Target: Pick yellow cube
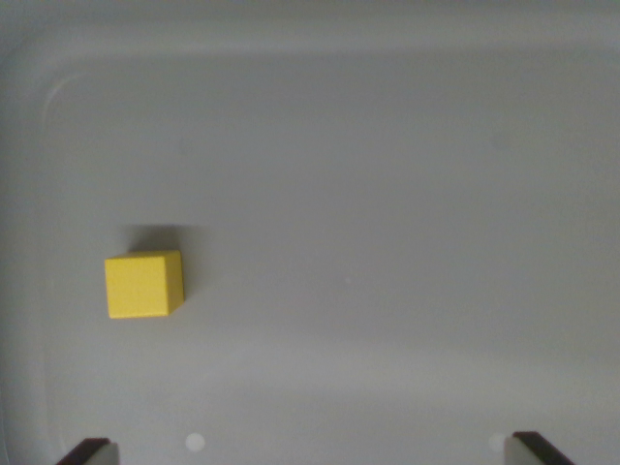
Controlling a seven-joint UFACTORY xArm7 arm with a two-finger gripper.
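A small yellow cube (143, 284) rests on the pale grey floor of a tray, in the wrist view's left half, casting a short shadow behind it. Only the two dark fingertips (92, 450) of my gripper (312, 450) show, at the bottom corners of the picture, spread wide apart and open with nothing between them. The cube lies above the left fingertip in the picture, well apart from both tips.
The grey tray's rounded rim (58, 92) curves along the top and the wrist view's left side. Two small pale round marks (195, 443) sit on the floor near the bottom edge.
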